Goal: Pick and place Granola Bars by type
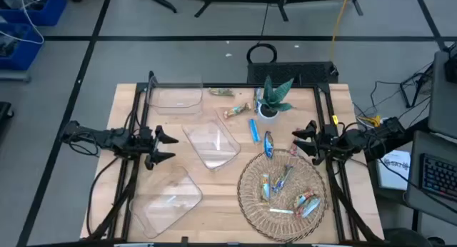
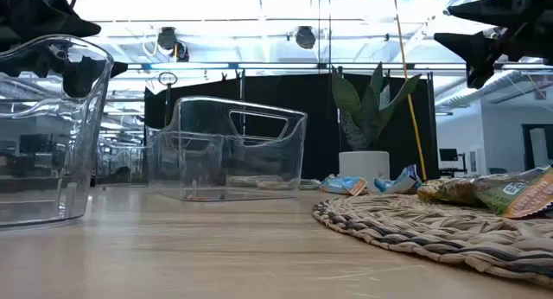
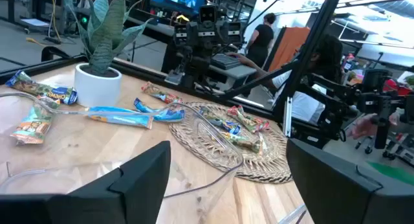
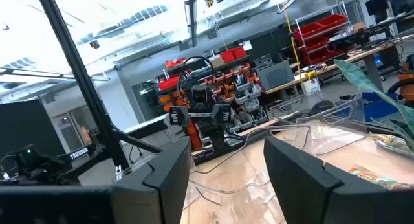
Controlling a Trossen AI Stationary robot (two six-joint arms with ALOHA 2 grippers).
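Several granola bars (image 1: 285, 190) lie on a round woven mat (image 1: 250, 204) at the table's near right. A long blue bar (image 1: 253, 129) and a silver-blue one (image 1: 268, 143) lie on the wood just beyond the mat. An orange bar (image 1: 234, 111) and a green-gold one (image 1: 221, 92) lie farther back. My left gripper (image 1: 171, 148) hovers open at the table's left, above the table and beside the middle clear bin (image 1: 212, 143). My right gripper (image 1: 298, 141) hovers open at the right, above the mat's far edge. Both wrist views show the fingers apart, left (image 3: 226, 153) and right (image 4: 226, 146).
Three clear plastic bins stand on the table: far left (image 1: 175, 97), middle, and near left (image 1: 170, 199). A potted green plant (image 1: 271, 101) stands at the far middle, near the loose bars. Black frame rails run along the table's left and right edges.
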